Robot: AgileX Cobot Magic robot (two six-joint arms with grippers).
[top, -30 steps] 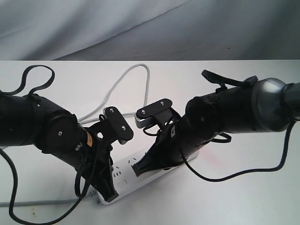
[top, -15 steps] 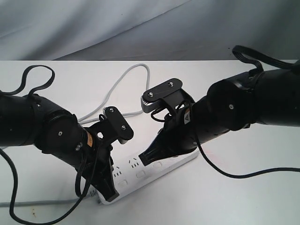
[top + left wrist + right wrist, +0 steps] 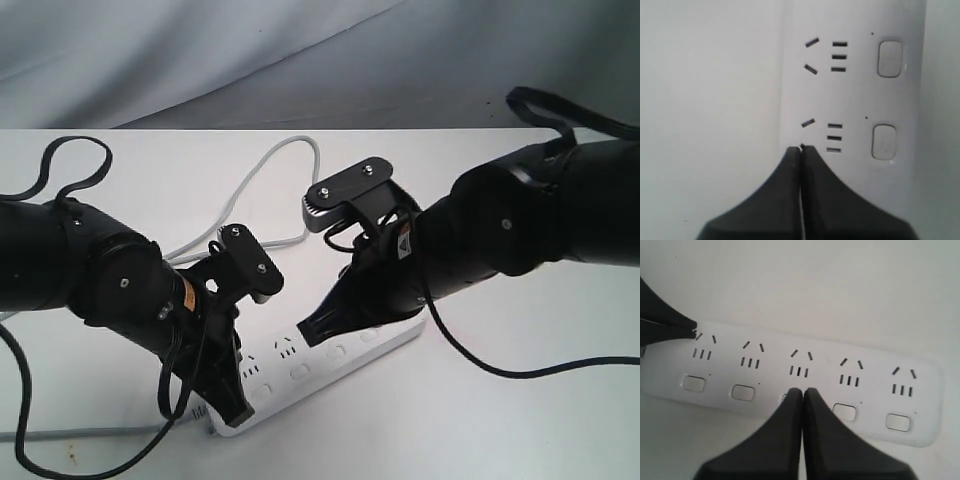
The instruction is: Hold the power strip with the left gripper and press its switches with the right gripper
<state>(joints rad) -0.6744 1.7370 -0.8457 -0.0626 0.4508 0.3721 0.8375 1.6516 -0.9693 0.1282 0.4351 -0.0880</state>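
The white power strip (image 3: 385, 340) lies slanted on the table. My left gripper (image 3: 232, 412) is shut, with nothing between its fingers. Its tips (image 3: 800, 149) rest on the strip (image 3: 855, 95) beside the end outlet, with two switches (image 3: 884, 142) showing nearby. My right gripper (image 3: 312, 333) is also shut. Its tips (image 3: 802, 390) sit over the middle switch of the strip (image 3: 775, 375) and hide most of it. The other switches (image 3: 742, 392) (image 3: 844, 412) lie free on either side. The left fingers (image 3: 665, 322) show at the strip's end.
The strip's grey cable (image 3: 290, 165) loops over the table behind both arms and runs along the front edge (image 3: 90, 433). Black arm cables (image 3: 70, 160) hang on the left, and another (image 3: 520, 370) hangs on the right. A grey cloth backdrop (image 3: 320, 60) stands behind the table.
The right arm has swung and rolled, and its tips have lifted well above the strip. The left arm has barely moved.
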